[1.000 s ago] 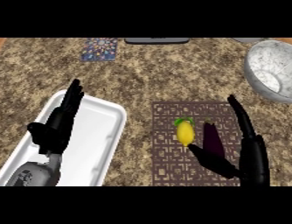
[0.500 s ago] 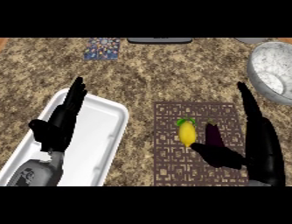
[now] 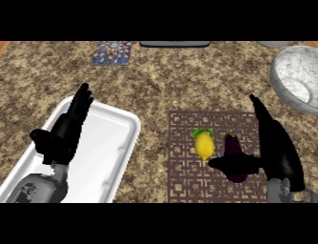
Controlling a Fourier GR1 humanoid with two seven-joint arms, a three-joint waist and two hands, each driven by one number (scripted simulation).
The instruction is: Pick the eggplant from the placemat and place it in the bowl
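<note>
Both black hands are released: right hand (image 3: 278, 145) fingers straight beside the dark purple eggplant (image 3: 233, 153), thumb across it; left hand (image 3: 64, 131) rests over the white tray (image 3: 116, 143).

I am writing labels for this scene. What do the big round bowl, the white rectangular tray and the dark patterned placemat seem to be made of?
The big round bowl looks like speckled grey-white stone or enamel, slightly glossy. The white rectangular tray looks like smooth plastic or ceramic, plain and unmarked. The dark patterned placemat looks woven or cut in a lattice, matte; which one is unclear.

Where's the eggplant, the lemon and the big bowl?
eggplant (image 3: 233, 145): head view, on its dark upper end above the thumb.
lemon (image 3: 204, 146): head view, middle of its yellow body.
bowl (image 3: 285, 81): head view, on its left wall.
</note>
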